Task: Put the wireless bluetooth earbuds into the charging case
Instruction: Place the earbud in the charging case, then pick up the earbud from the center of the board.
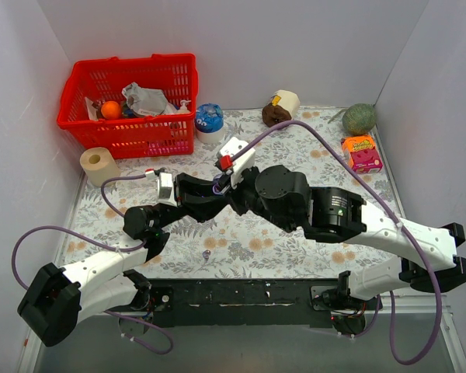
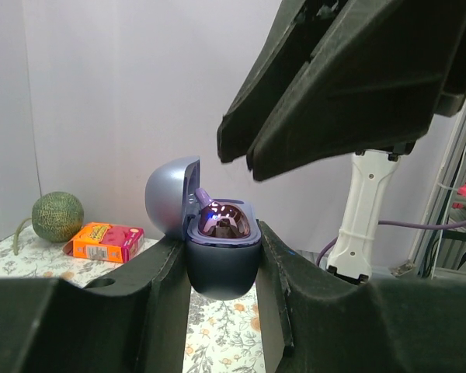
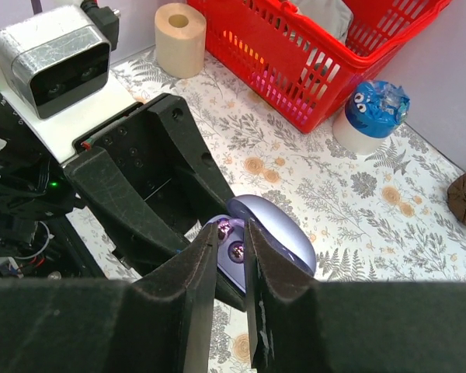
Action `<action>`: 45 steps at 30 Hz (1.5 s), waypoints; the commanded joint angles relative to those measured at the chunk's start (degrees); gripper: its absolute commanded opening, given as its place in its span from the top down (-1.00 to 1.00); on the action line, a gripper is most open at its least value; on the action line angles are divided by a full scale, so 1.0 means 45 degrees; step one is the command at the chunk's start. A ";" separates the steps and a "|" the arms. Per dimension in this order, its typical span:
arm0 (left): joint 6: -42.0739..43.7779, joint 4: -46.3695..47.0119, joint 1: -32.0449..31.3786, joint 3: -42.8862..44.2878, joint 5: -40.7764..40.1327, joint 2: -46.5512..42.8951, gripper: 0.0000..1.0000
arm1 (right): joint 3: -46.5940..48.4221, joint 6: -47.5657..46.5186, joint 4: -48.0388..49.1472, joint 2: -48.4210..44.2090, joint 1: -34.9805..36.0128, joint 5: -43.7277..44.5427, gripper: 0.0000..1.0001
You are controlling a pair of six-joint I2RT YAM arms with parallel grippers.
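Note:
My left gripper (image 2: 221, 250) is shut on the base of the charging case (image 2: 222, 264), a lavender-blue pebble held above the table with its lid (image 2: 171, 194) swung open. Glossy purple earbud shapes (image 2: 224, 220) show inside the case, also in the right wrist view (image 3: 237, 250). My right gripper (image 3: 233, 233) hangs just above the open case with its jaws a narrow gap apart and nothing visibly between them; it also shows in the left wrist view (image 2: 234, 159). In the top view both grippers meet at mid-table (image 1: 220, 185). A tiny pale-purple bit (image 1: 206, 255) lies on the mat near the front edge.
A red basket (image 1: 132, 101) with items stands at the back left, a paper roll (image 1: 99, 165) in front of it. A blue-topped cup (image 1: 210, 120), a brown lump (image 1: 276, 114), a green melon (image 1: 359, 118) and an orange box (image 1: 361, 152) line the back and right.

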 commanded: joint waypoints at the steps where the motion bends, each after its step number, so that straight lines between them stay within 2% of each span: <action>1: 0.0178 -0.0094 -0.0073 0.0309 0.0050 -0.0296 1.00 | 0.0592 -0.0010 0.0175 0.0138 -0.0058 0.0002 0.45; 8: 0.0158 -0.0114 -0.0073 0.0328 0.0148 -0.0315 1.00 | 0.0866 -0.0029 -0.0254 0.0627 -0.0312 0.0080 0.47; 22: 0.0276 -0.0231 -0.0073 0.0485 -0.0398 -0.0491 1.00 | 0.0593 0.0732 -0.1153 0.0746 -0.0391 -0.1248 0.56; 25: 0.0217 -0.0309 -0.0073 0.0427 -0.0555 -0.0530 1.00 | 0.0418 0.0732 -0.0648 0.0182 -0.0391 -0.1053 0.51; 26: 0.0237 -0.0309 -0.0073 0.0368 -0.0691 -0.0569 1.00 | 0.0262 0.0732 0.0244 -0.0131 -0.0391 -0.0840 0.48; 30: 0.0353 -0.0621 -0.0034 -0.0042 -0.1063 -0.0998 1.00 | -0.1416 0.0674 0.2804 -0.2220 -0.0391 0.0214 0.32; 33: 0.0432 -0.1089 0.0025 -0.0315 -0.1219 -0.1525 1.00 | -0.2471 0.0810 0.3124 -0.3335 -0.0410 0.1406 0.27; 36: 0.0607 -0.1733 0.0083 -0.0491 -0.1317 -0.2267 1.00 | -0.3993 0.1568 0.2988 -0.4117 -0.0663 0.1585 0.25; 40: 0.0958 -0.3797 0.0103 -0.0550 -0.1492 -0.3808 1.00 | -0.5400 0.2762 0.1973 -0.3731 -0.1618 -0.0013 0.26; 45: 0.1525 -0.7179 0.0103 -0.0492 -0.2058 -0.6578 1.00 | -0.7702 0.3310 0.2790 -0.2617 -0.1836 -0.2923 0.24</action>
